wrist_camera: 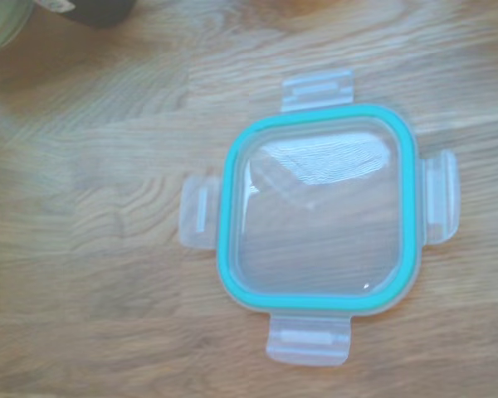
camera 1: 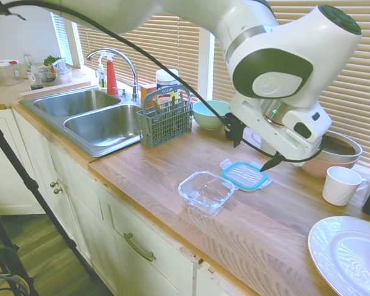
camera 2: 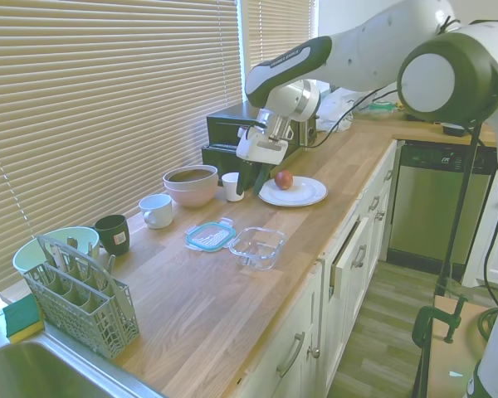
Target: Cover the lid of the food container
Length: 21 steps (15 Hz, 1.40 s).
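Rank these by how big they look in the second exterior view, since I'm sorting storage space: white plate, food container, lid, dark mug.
1. White plate, widest.
2. Food container and lid: about alike, so I won't separate them.
3. Dark mug, narrowest, though taller than the lid.

No readable text anywhere. Dark green mug [camera 2: 112,234] on the wooden worktop [camera 2: 232,298] has a small pale label, print too small to read. Orange box [camera 1: 149,91] behind the grey cutlery basket [camera 1: 164,120] shows no legible print. Red spray bottle [camera 1: 111,77] by the tap: no readable label. Clear teal-rimmed plastic lid [wrist_camera: 319,209] carries no marking in the wrist view
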Tool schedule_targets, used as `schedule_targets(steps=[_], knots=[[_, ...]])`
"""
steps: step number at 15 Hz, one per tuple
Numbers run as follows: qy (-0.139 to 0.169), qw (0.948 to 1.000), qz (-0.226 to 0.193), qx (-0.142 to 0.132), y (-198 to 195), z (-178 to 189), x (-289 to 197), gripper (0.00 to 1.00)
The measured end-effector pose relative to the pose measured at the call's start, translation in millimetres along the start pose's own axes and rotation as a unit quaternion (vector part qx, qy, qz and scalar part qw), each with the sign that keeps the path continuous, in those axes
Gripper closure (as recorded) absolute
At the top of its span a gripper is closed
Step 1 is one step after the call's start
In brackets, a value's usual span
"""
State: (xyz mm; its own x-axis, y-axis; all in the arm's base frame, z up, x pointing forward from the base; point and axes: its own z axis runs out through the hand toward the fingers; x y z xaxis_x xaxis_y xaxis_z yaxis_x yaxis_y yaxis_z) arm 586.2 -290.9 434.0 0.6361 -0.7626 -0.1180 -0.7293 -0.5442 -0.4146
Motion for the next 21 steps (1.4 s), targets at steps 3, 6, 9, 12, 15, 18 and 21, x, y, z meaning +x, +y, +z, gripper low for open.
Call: schedule_targets(steps=[3,6,9,12,15,18,21], knots=[[-0.010,0.9999,0.006,-0.007,-4,21,20,0.00],[-0.013,0.9997,0.018,-0.008,4,36,38,0.00],[-0.014,0.9994,0.033,0.000,12,48,55,0.00],[-0.018,0.9989,0.043,-0.003,13,67,69,0.00],[-0.024,0.9983,0.054,-0.004,9,83,73,0.00],[-0.023,0.9979,0.061,-0.001,5,93,74,0.00],[-0.027,0.9975,0.064,0.007,-1,102,73,0.00]])
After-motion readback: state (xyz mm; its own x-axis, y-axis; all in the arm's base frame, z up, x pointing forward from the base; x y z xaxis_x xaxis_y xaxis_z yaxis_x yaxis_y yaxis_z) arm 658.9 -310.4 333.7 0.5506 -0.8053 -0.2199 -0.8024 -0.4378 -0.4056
